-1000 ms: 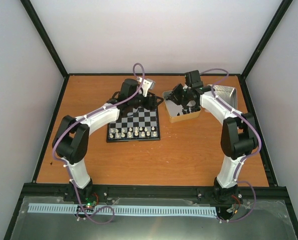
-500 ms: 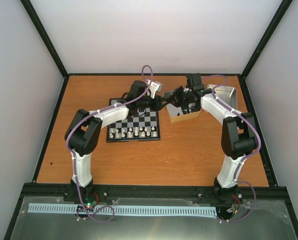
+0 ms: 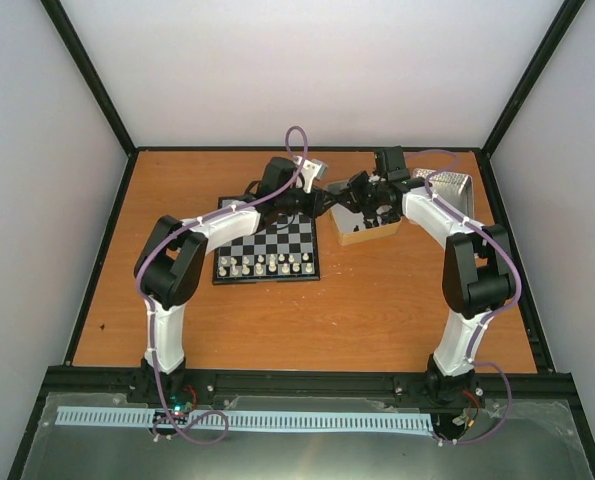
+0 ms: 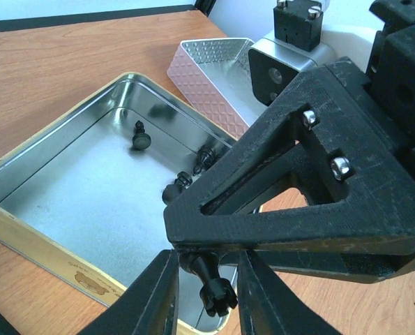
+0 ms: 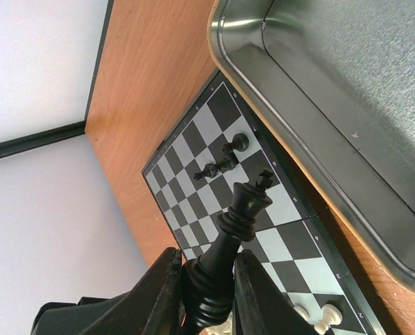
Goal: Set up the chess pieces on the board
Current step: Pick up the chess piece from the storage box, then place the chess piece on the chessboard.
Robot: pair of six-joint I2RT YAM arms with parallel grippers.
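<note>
Your right gripper (image 5: pixel 208 269) is clamped on the base of a black king (image 5: pixel 240 209); the king's long axis tilts from the fingers at lower left up to its cross at upper right, over the edge of the board (image 5: pixel 193 139) next to the tin (image 5: pixel 346 70); two black pieces (image 5: pixel 235 143) stand on squares beyond it; your left gripper (image 4: pixel 207 272) has its fingers narrowly apart with the same black king (image 4: pixel 217 293) between them; you cannot tell whether they pinch it; several black pieces (image 4: pixel 141 137) lie loose in the tin
</note>
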